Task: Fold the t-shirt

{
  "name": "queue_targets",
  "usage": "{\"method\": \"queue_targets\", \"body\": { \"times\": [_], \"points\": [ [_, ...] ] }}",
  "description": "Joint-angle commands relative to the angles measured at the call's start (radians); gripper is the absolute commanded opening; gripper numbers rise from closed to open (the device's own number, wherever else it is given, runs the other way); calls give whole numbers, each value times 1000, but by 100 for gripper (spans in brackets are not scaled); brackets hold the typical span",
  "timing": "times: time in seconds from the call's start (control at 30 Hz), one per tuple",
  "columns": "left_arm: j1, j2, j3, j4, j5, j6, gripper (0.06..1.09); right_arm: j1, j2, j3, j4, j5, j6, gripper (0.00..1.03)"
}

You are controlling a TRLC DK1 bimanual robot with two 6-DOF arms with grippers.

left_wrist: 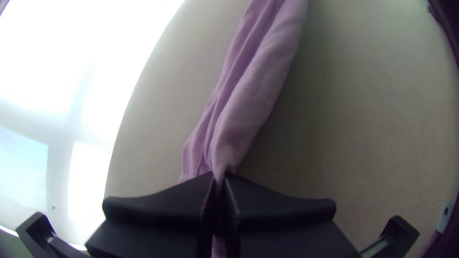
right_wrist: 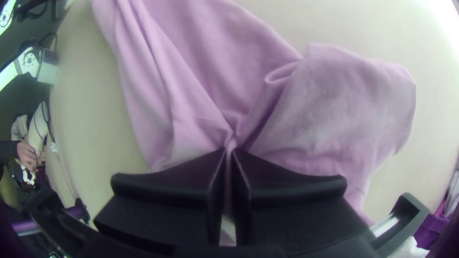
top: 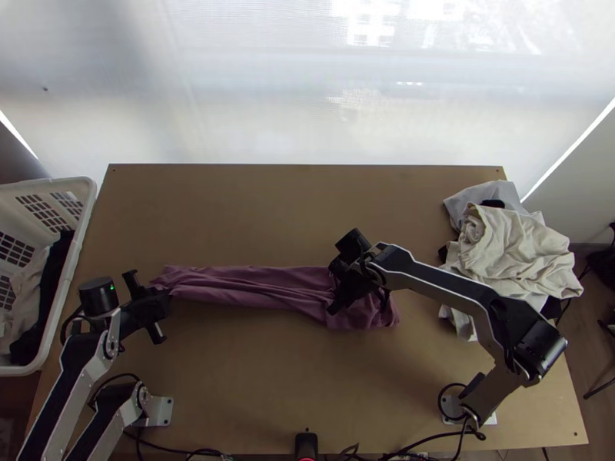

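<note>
While the flat-fingered black left gripper (left_wrist: 219, 175) pinches its nine-o'clock end and the black right gripper (right_wrist: 230, 149) nips a fold towards three o'clock, the mauve cloth t-shirt (top: 238, 286) lies bunched across the light wooden table (top: 292, 215), presumably anchored for straightening.

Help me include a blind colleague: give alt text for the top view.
A long, bunched mauve t-shirt lies on a wooden table, pinched at one end by the robot's left gripper and near the other by the right gripper. Pale clothes are heaped right; a white basket stands left.
</note>
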Motion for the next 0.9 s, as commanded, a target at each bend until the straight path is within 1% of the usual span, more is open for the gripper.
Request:
{"method": "queue_targets", "body": {
  "times": [0.0, 0.07, 0.13, 0.27, 0.37, 0.4, 0.47, 0.53, 0.67, 0.87],
  "points": [
    [84, -127, 11, -154, 80, 99, 10, 10, -54, -24, -30, -13, 3, 4],
    [99, -134, 16, -154, 107, 111, 10, 12, -52, -30, -29, -13, 3, 4],
    [76, -134, 26, -144, 118, 96, 10, 12, -40, -18, -27, -13, 3, 4],
    [-33, -128, 48, -49, 118, 5, 10, -10, -46, 39, -30, -13, 3, 4],
    [-113, -48, 128, -61, 116, -95, 10, -20, -55, 75, -46, -22, 0, 4],
    [-139, -39, 141, -76, 116, -99, 10, -22, -54, 88, -61, -44, -1, 4],
    [-197, -38, 143, -79, 115, -101, 10, -20, -48, 112, -102, -111, -3, 4],
    [-263, -45, 141, -88, 109, -101, 10, -4, -48, 125, -127, -149, 0, 4],
    [-367, -52, 141, -84, 106, -92, 10, 53, -41, 143, -150, -159, -6, 4],
    [-462, -9, 147, -38, 104, -18, 10, 29, -41, 204, -247, -185, -40, 4]
  ]
}}
